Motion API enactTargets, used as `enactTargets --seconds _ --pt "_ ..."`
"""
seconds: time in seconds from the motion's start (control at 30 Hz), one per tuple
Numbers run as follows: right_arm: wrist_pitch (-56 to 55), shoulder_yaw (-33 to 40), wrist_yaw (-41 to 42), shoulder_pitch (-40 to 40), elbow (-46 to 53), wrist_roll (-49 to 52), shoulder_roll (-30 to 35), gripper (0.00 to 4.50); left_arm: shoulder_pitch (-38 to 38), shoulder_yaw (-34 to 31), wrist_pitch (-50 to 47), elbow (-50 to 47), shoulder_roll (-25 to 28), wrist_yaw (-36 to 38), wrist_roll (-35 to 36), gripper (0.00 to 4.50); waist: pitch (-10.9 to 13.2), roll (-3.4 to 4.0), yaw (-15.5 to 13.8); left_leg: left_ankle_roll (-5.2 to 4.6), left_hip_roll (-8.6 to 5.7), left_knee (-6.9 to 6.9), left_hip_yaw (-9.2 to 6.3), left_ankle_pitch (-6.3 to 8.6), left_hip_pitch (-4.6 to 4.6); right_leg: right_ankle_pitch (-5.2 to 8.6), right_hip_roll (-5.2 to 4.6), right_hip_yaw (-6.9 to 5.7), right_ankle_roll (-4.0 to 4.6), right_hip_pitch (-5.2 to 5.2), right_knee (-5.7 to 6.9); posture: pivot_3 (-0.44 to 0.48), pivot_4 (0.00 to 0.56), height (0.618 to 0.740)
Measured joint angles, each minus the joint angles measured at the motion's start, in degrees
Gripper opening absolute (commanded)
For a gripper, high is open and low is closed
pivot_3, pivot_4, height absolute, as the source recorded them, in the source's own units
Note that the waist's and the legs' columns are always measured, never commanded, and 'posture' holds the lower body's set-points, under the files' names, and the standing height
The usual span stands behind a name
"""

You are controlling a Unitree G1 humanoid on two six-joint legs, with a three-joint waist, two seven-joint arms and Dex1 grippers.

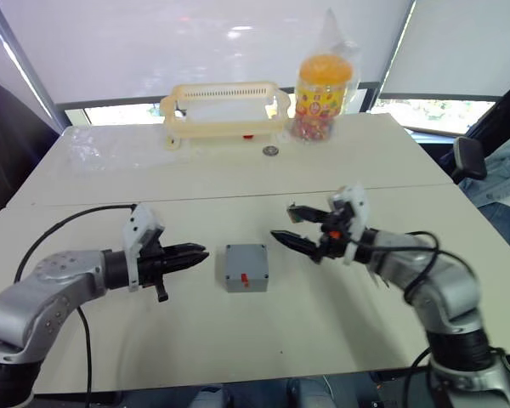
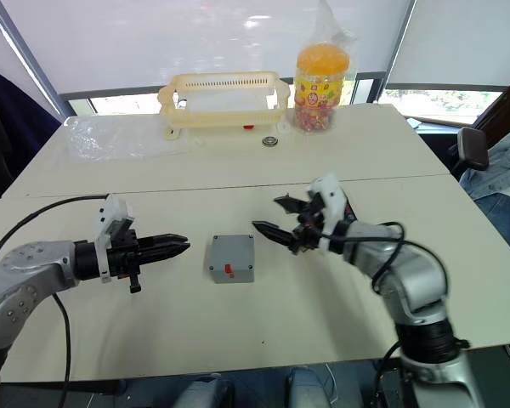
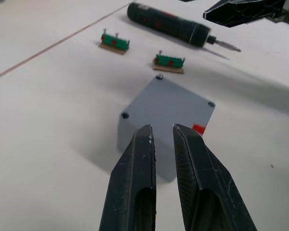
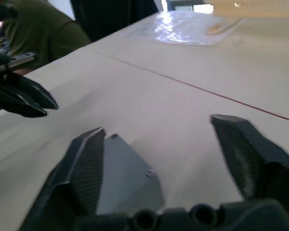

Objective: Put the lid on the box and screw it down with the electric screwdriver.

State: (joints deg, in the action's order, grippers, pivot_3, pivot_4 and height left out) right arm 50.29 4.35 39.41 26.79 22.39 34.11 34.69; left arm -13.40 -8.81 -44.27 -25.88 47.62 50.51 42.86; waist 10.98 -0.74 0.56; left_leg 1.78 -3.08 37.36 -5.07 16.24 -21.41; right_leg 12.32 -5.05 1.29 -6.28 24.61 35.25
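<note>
Left gripper points at box; electric screwdriver lies flat beyond.

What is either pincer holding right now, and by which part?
Nothing. The left pincer, nearly closed, and the open right pincer both flank the box without touching it.

Office-like test room: pale tables, roller blinds (windows behind), snack jar.

Bright daylight through the white blinds, soft shadows on the table, blurry right wrist view.
</note>
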Motion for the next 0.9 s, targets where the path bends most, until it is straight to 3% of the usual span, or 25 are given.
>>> enactTargets --seconds 0.13,0.27,0.4,0.63,0.9 --pt "16.45 5.48 3.23 7.32 -3.17 6.27 15.49 4.43 -4.05 2.29 -0.34 -1.95 2.70 4.04 0.50 0.59 0.01 0.00 0.13 -0.05 0.00 -0.01 0.05 0.02 0.01 0.05 0.00 -0.01 0.09 -0.02 -0.07 0.000 0.150 0.740" --pt "30.95 0.00 6.33 16.30 -8.81 8.42 26.88 4.43 -8.98 4.68 -0.10 -2.32 1.67 5.62 0.88 0.59 0.02 0.01 0.57 -0.06 0.06 -0.09 0.13 0.04 0.06 0.09 0.06 -0.02 0.16 0.00 -0.05 0.000 0.150 0.740" --pt "34.55 -10.72 6.12 26.23 -20.87 3.59 27.11 4.43 -11.36 7.87 0.77 -3.11 -1.68 5.15 0.82 0.59 0.03 -0.01 0.62 -0.06 0.04 -0.05 0.19 0.03 0.03 -0.01 0.05 0.02 0.02 0.02 -0.08 0.000 0.150 0.740" --pt "33.84 -28.49 12.99 36.10 -38.86 -4.06 24.83 4.43 -9.07 9.80 0.88 -5.46 -3.27 2.67 -0.17 0.59 0.04 -0.02 0.45 -0.09 -0.01 -0.04 0.23 0.05 -0.11 -0.03 0.01 0.04 -0.02 0.16 -0.09 0.000 0.150 0.740" --pt "25.85 -38.71 22.21 40.05 -53.40 -13.93 20.32 4.43 -4.77 9.01 0.74 -8.92 -2.91 -0.36 0.30 0.59 0.05 -0.02 0.48 -0.08 0.00 -0.05 0.20 0.05 -0.09 -0.03 0.03 0.03 -0.03 0.17 -0.06 0.000 0.150 0.740"
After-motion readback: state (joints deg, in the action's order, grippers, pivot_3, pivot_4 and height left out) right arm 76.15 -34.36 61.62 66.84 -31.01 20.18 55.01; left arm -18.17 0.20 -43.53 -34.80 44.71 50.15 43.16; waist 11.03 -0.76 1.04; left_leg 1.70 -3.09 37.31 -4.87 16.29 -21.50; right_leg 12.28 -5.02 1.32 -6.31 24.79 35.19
